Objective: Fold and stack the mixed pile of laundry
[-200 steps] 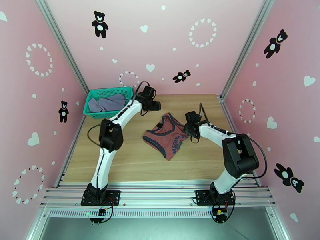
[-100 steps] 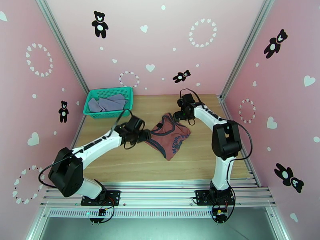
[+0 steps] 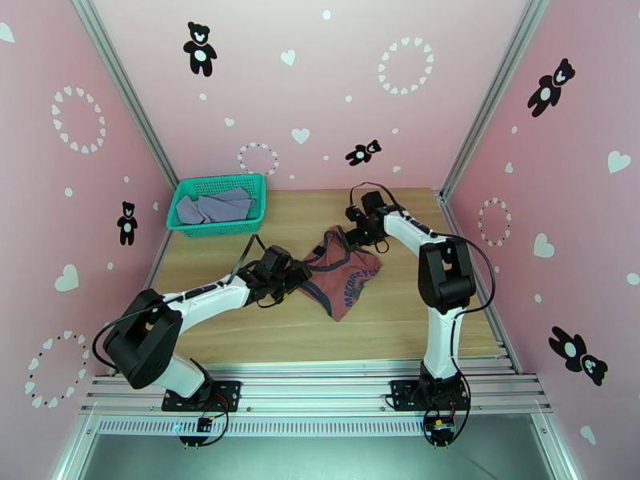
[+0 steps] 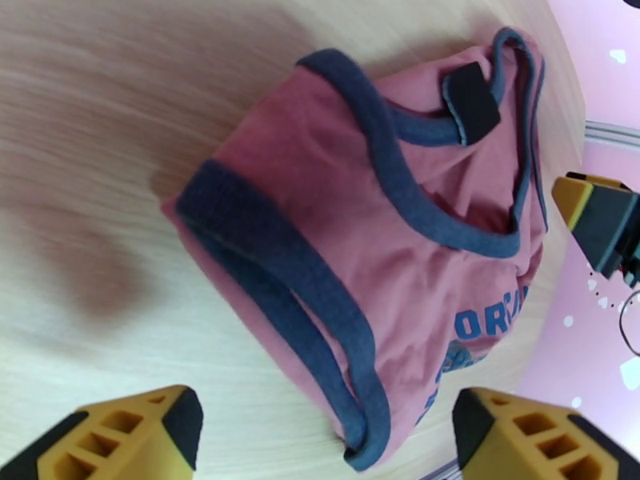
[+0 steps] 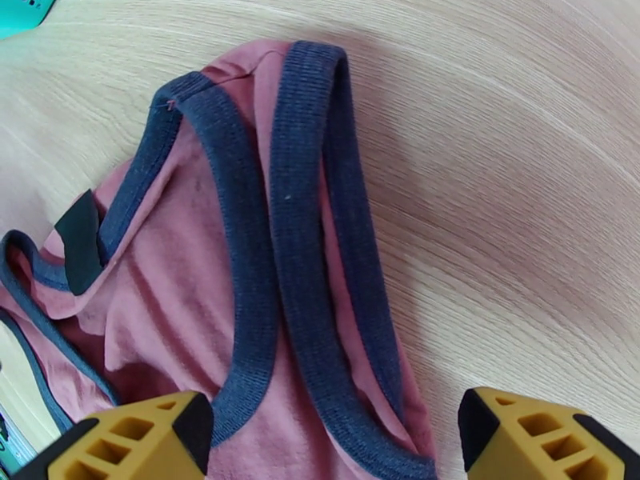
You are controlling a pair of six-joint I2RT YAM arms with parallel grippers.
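On the table (image 3: 400, 314), nearest you, your left hand (image 3: 294, 274) stands wide at the left edge of the rust-red top (image 3: 342, 275), holding nothing. The top lies crumpled mid-table. You can read "ORC" in its blue chest letters, but the rest is unclear. Beyond it, your right hand (image 3: 358, 230) stands wide over a navy-edged strap (image 5: 308, 194), empty. Farthest back, the grey shirt (image 3: 214, 208) lies in the teal basket (image 3: 218, 180).
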